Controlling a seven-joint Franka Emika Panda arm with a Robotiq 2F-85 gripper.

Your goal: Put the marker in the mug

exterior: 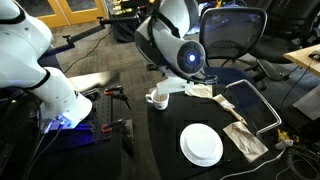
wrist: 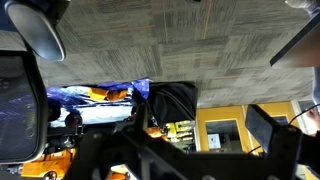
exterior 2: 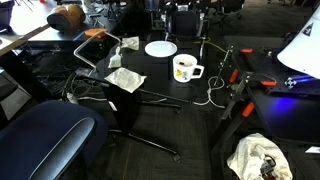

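The white mug [exterior: 157, 97] stands upright on the black table [exterior: 170, 150], handle to one side; it also shows in an exterior view [exterior 2: 185, 68]. I cannot make out the marker in any view. The white arm [exterior: 180, 50] rises above the back of the table, with the gripper above the mug. In the wrist view the gripper [wrist: 185, 150] points out across the room at carpet and doors, its dark fingers apart with nothing between them.
A white plate [exterior: 201, 144] [exterior 2: 160, 48] lies on the table near the mug. Crumpled cloths [exterior: 243, 137] [exterior 2: 125, 78] lie around. Red-and-black tools [exterior 2: 235, 76] and a white cable [exterior 2: 211, 95] are by the table edge. Office chairs [exterior: 232, 35] stand around.
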